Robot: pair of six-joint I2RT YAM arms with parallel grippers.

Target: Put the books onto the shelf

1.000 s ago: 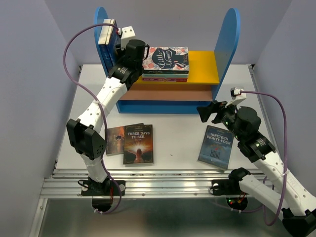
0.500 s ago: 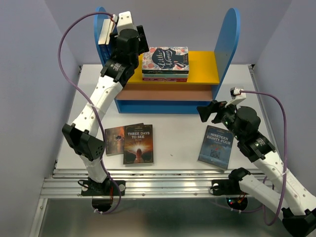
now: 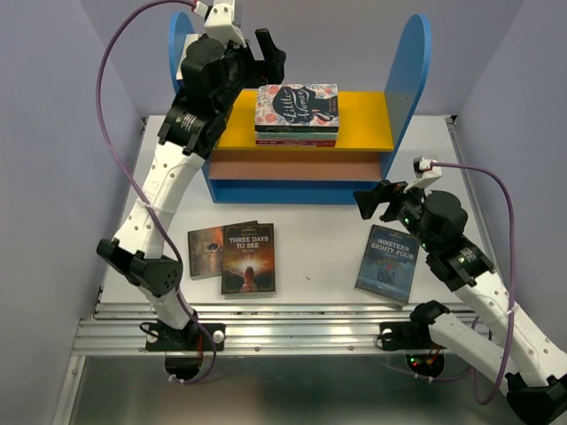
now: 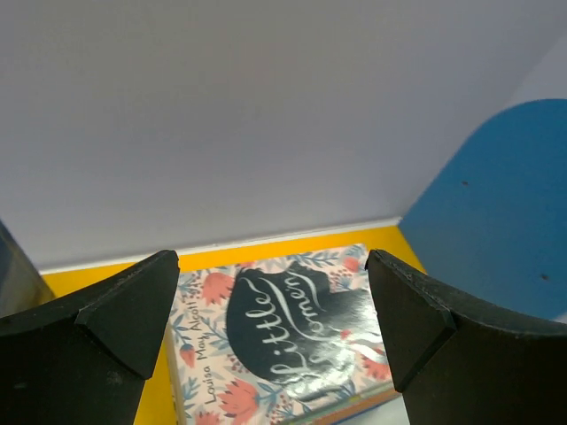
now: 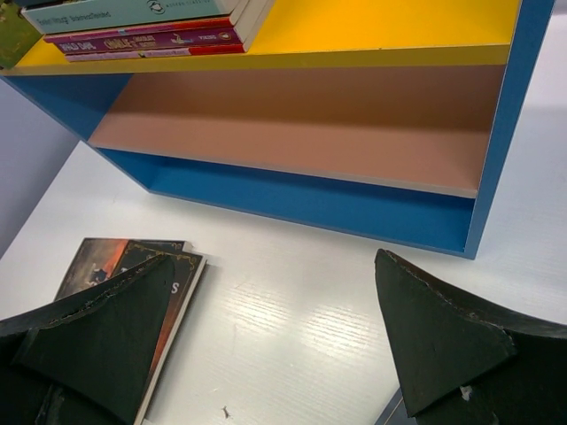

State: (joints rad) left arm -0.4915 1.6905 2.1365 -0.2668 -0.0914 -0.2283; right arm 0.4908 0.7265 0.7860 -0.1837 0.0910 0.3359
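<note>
The shelf (image 3: 409, 62) stands at the back of the table, with a yellow upper board (image 3: 365, 119) and a salmon lower board (image 3: 292, 166). My left gripper (image 3: 270, 55) hangs open and empty high over the left end of the yellow board (image 4: 106, 270). Two overlapping books lie front left: "Three Days to See" (image 3: 248, 258) on top of another (image 3: 204, 252). "Nineteen Eighty-Four" (image 3: 387, 263) lies front right. Above and behind it my right gripper (image 3: 363, 202) is open and empty, facing the shelf's lower board (image 5: 301, 124). In that wrist view its jaws (image 5: 274, 258) frame bare table beside the overlapping books (image 5: 182, 283).
A floral "Little Women" stack (image 3: 297, 111) lies flat on the yellow board, directly below the left fingers (image 4: 283, 336). My left arm covers part of the shelf's left panel in the top view. A dark upright edge (image 4: 13, 261) shows at the far left of the left wrist view.
The left gripper opened wide and rose up from the book standing against the left panel. That book is now hidden behind the arm. The right arm has not moved.
</note>
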